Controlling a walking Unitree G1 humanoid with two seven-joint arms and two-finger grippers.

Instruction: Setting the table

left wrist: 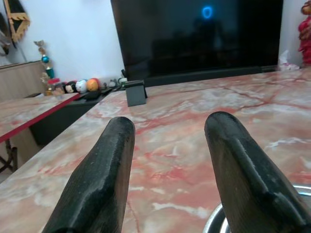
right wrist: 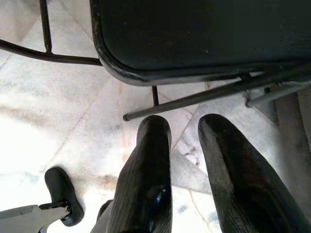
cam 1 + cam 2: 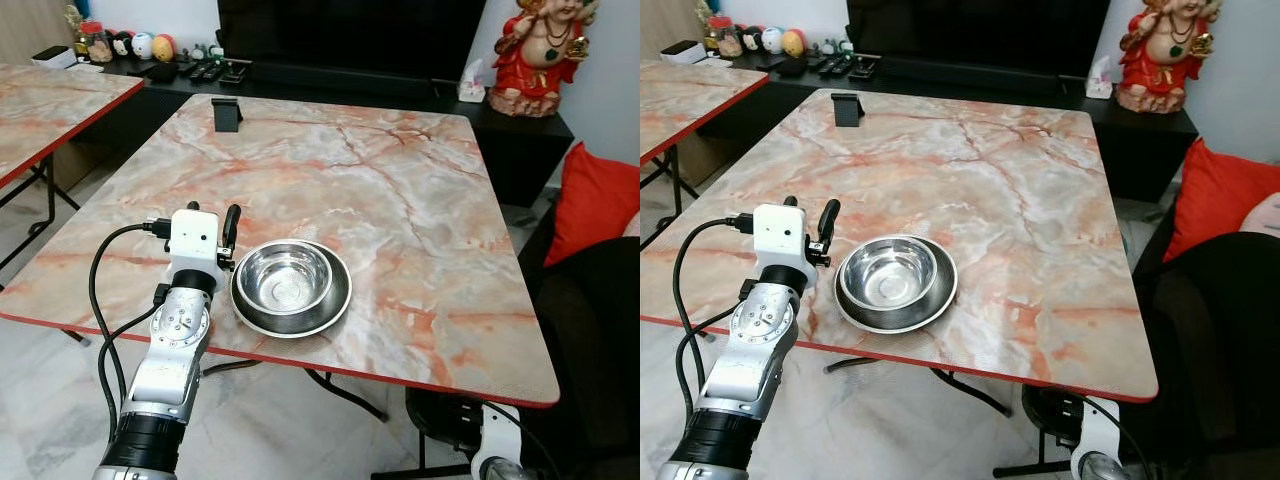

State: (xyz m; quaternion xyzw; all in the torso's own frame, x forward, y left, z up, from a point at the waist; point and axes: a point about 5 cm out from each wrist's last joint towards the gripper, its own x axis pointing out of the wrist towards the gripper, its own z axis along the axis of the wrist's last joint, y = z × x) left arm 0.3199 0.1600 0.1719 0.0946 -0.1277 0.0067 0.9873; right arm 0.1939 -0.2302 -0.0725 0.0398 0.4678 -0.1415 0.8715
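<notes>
left eye view: table (image 3: 400, 200) with a marbled top and red edge; bowl (image 3: 290, 287) sits near its front edge, toward the left. left gripper (image 1: 170, 141) hovers just left of the bowl, fingers spread, grasping nothing. right gripper (image 2: 184, 141) hangs low over the floor by a chair, fingers parted, empty.

On the table (image 3: 400, 200), the steel bowl (image 3: 290, 287) near the front edge is the main obstacle, with the left end effector (image 3: 232, 225) just beside its left rim. Beyond the bowl lies open marble up to a small black stand (image 3: 227, 114) at the far edge.
</notes>
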